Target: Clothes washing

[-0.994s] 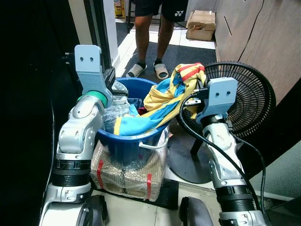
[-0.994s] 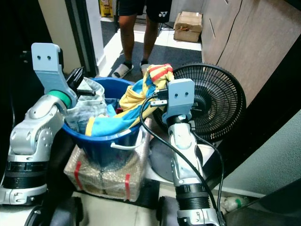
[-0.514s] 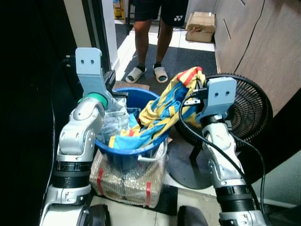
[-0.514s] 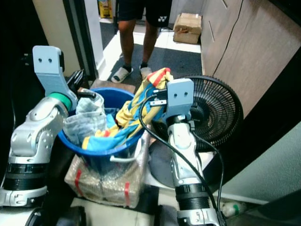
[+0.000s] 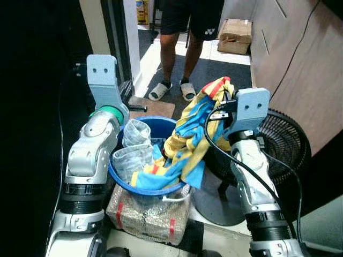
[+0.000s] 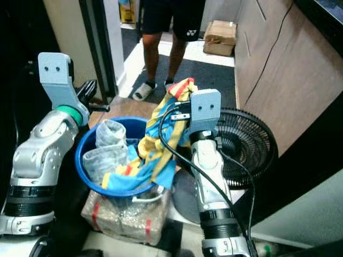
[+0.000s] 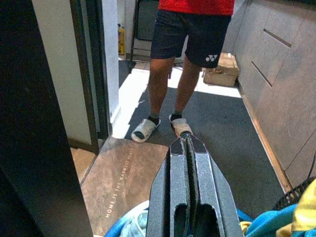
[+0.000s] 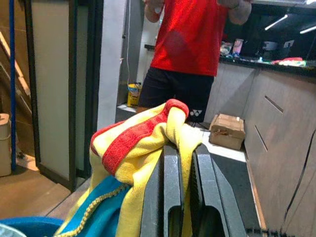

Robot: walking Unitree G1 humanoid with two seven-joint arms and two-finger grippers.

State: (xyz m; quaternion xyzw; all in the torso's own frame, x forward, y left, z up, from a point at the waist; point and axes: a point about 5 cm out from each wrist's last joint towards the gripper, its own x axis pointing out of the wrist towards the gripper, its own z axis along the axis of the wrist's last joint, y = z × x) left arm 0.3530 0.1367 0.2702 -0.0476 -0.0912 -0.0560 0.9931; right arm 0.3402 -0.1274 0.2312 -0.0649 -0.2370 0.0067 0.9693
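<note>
The right end effector [image 5: 225, 101] is pinching the top of a yellow, blue and red garment [image 5: 185, 142], its fingers pressed together on a red-trimmed fold. The garment is hanging lengthwise, its long axis running steeply down from the grip toward the robot's left, with its lower end draping over the near rim of a blue tub [image 5: 161, 190]. Crumpled pale clothes [image 5: 131, 152] are sitting inside the tub on the robot's left side. The left end effector [image 7: 188, 148] is hovering above the tub's far left rim, its fingers closed flat together and gripping nothing.

The tub is resting on a plastic-wrapped bundle [image 5: 147, 217] bound with red tape, which is sitting on the tiled floor. A black floor fan [image 5: 278, 144] is standing just beside the tub on the robot's right, behind the right arm. Beyond the tub, a person [image 7: 190, 59] in a red shirt, dark shorts and pale sandals is standing on a dark mat [image 7: 217, 128] in a narrow passage. A cardboard box [image 5: 236, 35] is lying farther back beside wood-panelled cabinets [image 5: 289, 59], and a dark-framed doorway [image 7: 91, 74] is flanking the robot's left.
</note>
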